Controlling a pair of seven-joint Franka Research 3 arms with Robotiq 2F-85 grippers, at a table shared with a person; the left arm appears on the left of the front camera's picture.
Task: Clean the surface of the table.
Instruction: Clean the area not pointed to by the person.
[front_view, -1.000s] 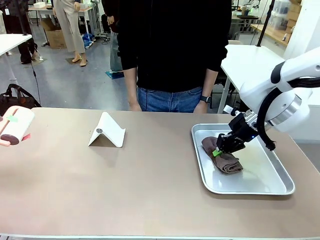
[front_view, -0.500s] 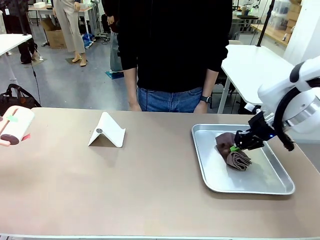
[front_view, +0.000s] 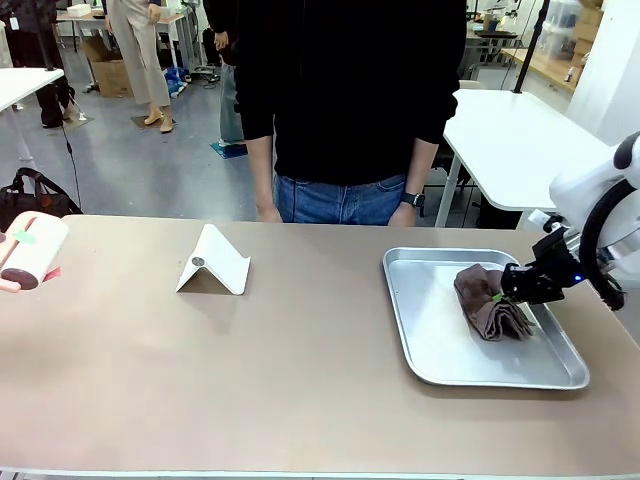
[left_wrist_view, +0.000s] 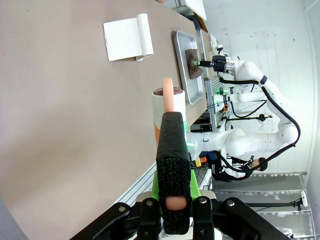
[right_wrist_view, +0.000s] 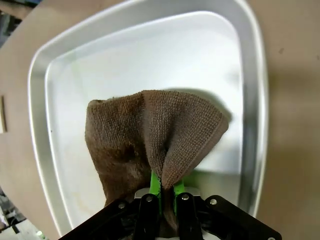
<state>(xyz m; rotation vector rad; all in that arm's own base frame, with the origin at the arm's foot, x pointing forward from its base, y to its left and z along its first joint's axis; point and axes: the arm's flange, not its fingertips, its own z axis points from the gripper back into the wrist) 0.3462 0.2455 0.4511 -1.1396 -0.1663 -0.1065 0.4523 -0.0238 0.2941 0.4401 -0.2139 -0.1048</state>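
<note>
This is looking like a robotics lab in an open workroom. A white robot arm is standing at a tan counter while a person is waiting across it. White-topped tables are lining a bare grey floor, a cardboard box is sitting beyond, and other people are standing about. Metal wire shelving is running along a plain white wall.
</note>
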